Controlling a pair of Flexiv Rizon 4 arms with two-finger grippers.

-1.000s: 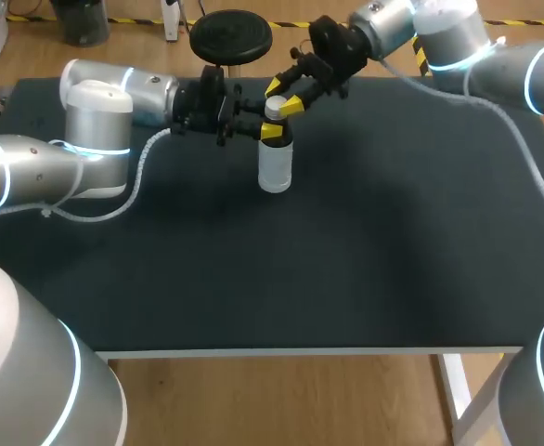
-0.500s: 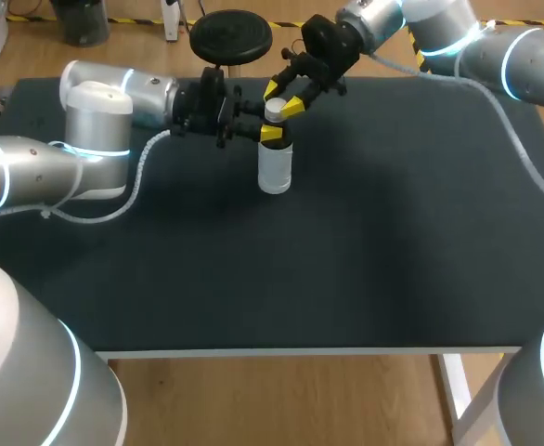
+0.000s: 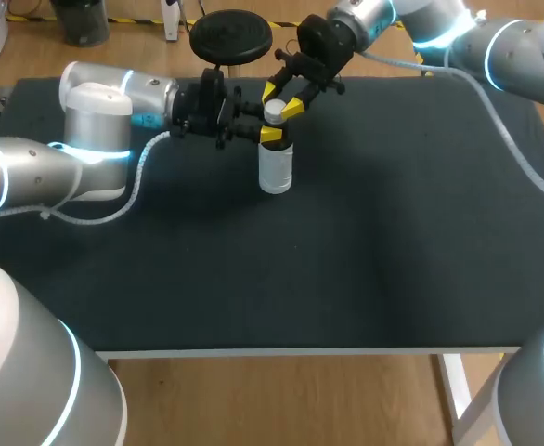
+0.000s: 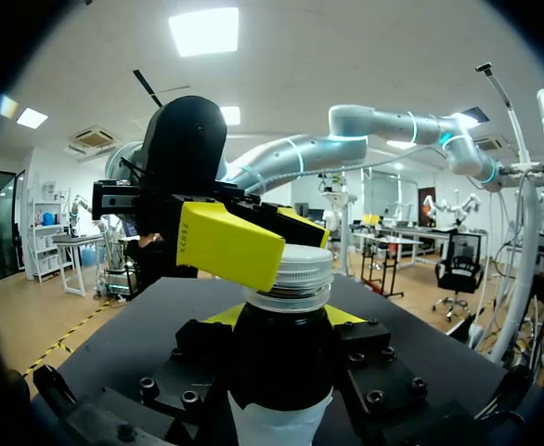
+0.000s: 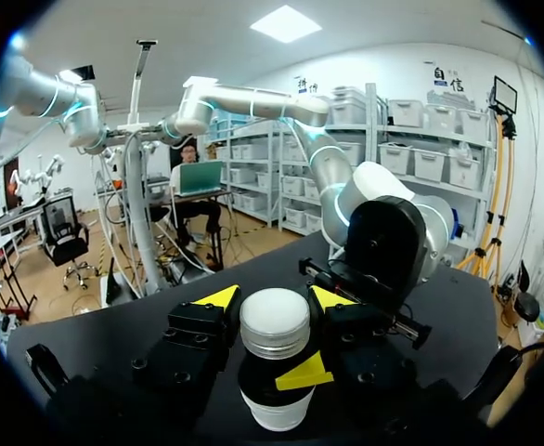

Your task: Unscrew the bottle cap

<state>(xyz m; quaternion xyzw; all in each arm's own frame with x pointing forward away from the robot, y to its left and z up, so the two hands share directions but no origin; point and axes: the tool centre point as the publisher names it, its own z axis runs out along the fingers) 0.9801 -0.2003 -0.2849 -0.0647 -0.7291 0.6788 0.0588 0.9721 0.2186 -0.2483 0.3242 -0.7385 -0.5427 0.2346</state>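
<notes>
A dark bottle (image 3: 275, 165) with a white label stands upright at the back middle of the black table (image 3: 346, 242). My left gripper (image 3: 269, 133) comes in level from the left and is shut on the bottle's dark neck (image 4: 281, 358), just under the cap. The white ribbed cap (image 3: 274, 110) sits on top. My right gripper (image 3: 280, 99) reaches down from the back right and is shut on the cap, one yellow fingertip (image 5: 218, 297) on each side of the cap (image 5: 274, 321). In the left wrist view the right gripper's yellow finger (image 4: 227, 244) presses against the cap (image 4: 295, 272).
A round black stool (image 3: 231, 35) stands just behind the table's back edge, close to both wrists. The table's front half and right side hold nothing but bare dark cloth.
My right arm's wrist has swung left and back around the cap while the fingers stay on it. The bottle and the left gripper have kept still.
</notes>
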